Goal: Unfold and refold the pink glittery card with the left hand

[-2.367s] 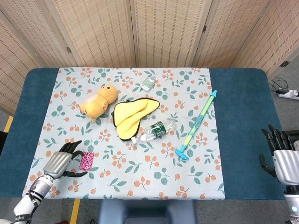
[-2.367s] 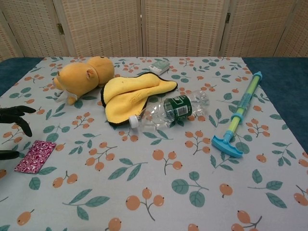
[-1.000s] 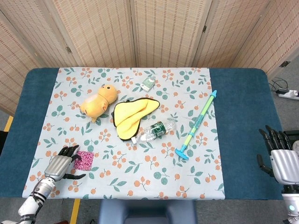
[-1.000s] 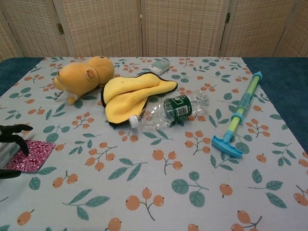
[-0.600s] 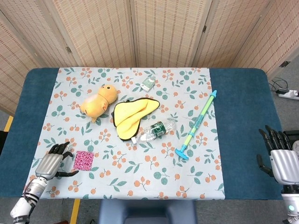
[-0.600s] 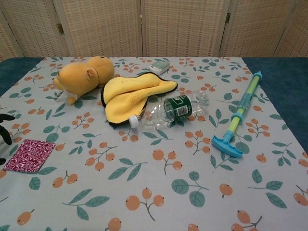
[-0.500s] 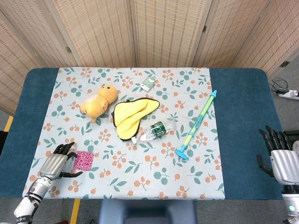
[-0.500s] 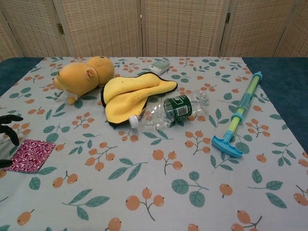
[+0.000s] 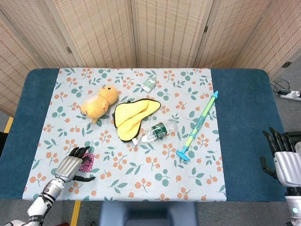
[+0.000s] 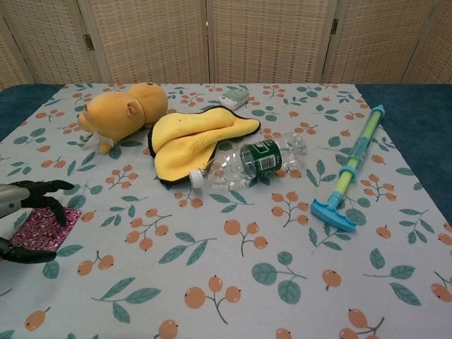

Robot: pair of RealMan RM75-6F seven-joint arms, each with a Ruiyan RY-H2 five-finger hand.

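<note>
We see a matt printed cloth (image 9: 141,179) over a tabletop (image 9: 244,122) covered in deep blue fabric with a soft, felt-like look. The pink card (image 10: 39,227) shows a speckled, glittery face. The left hand (image 9: 71,166) has a brushed silvery metal back and black fingers (image 10: 49,186), probably rubber or plastic. The right hand (image 9: 286,165) looks the same. The plush toy (image 10: 121,111) is fuzzy yellow-orange fabric; the yellow cloth (image 10: 194,138) seems soft microfibre with dark edging. The bottle (image 10: 247,164) is clear, crinkled glossy plastic. The water pump toy (image 10: 349,169) is smooth plastic. Behind stands a woven reed screen (image 9: 155,33).
</note>
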